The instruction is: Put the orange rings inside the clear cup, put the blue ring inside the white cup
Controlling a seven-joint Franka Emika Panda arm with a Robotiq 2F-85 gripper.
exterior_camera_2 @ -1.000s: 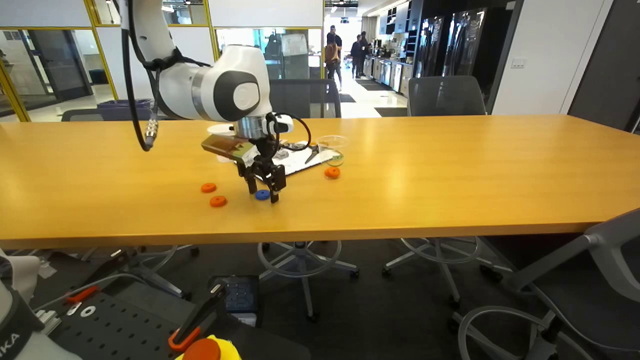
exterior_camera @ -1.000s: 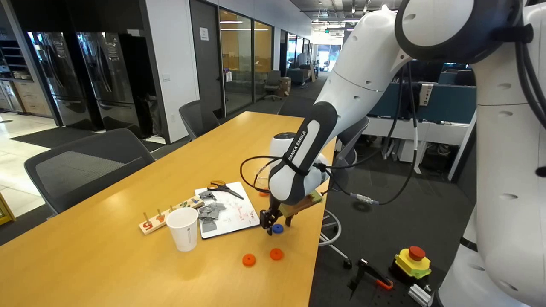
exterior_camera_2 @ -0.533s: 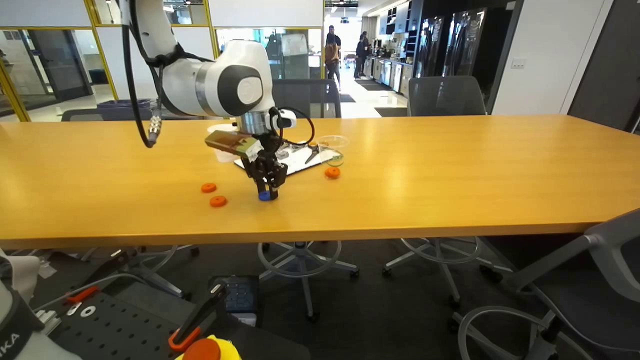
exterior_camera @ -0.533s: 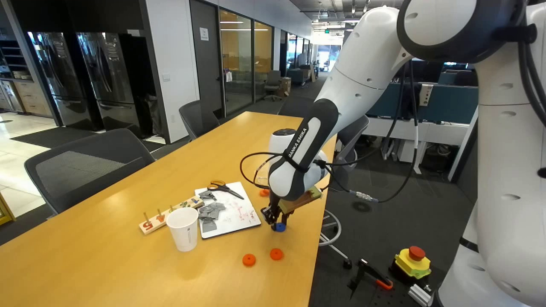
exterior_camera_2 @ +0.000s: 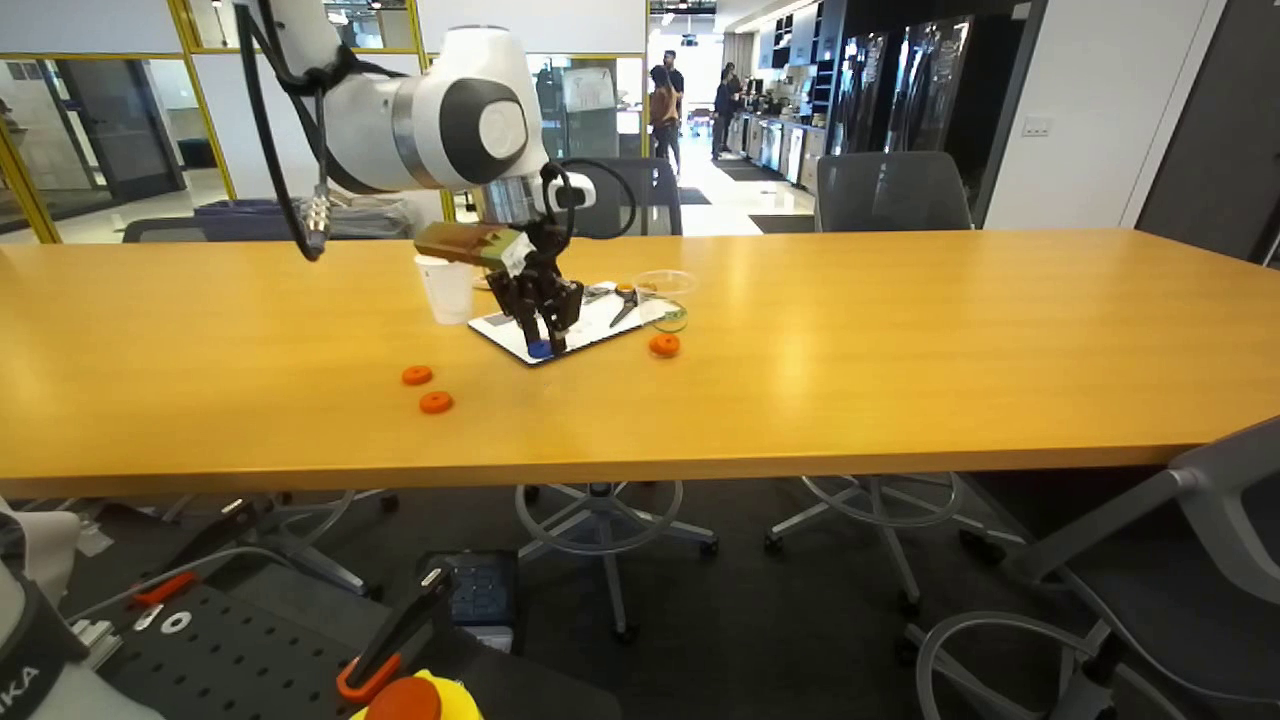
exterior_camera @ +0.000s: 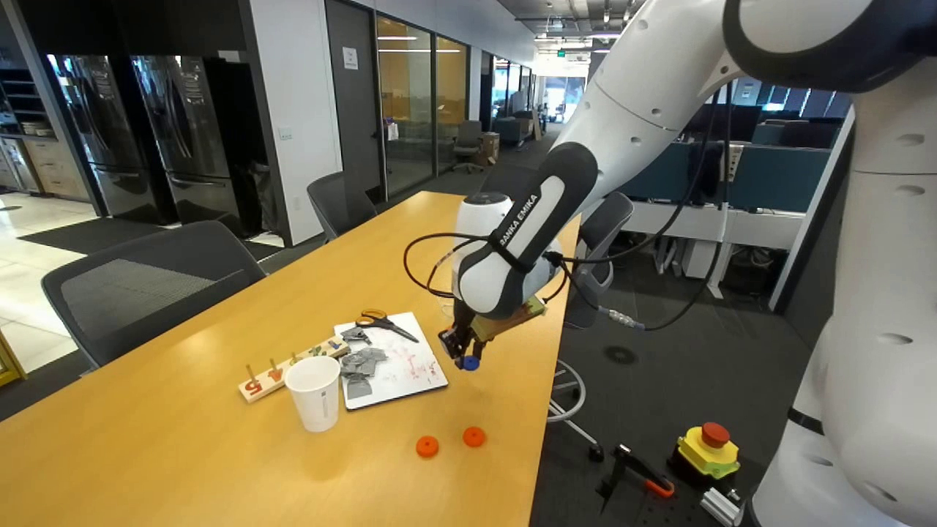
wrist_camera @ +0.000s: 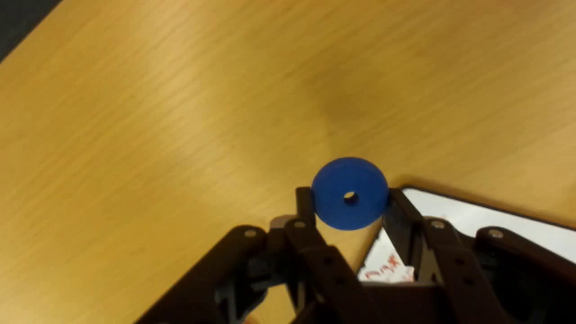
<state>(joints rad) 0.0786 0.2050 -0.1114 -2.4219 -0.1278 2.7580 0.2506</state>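
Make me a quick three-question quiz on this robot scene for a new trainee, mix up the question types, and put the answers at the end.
1. Short answer: What does the gripper hold?
2. True or false: The white cup stands upright.
3. Multiple choice: Where do the scissors lie?
A) in the white cup
B) on the white board
C) in the gripper

Key:
1. The blue ring
2. True
3. B
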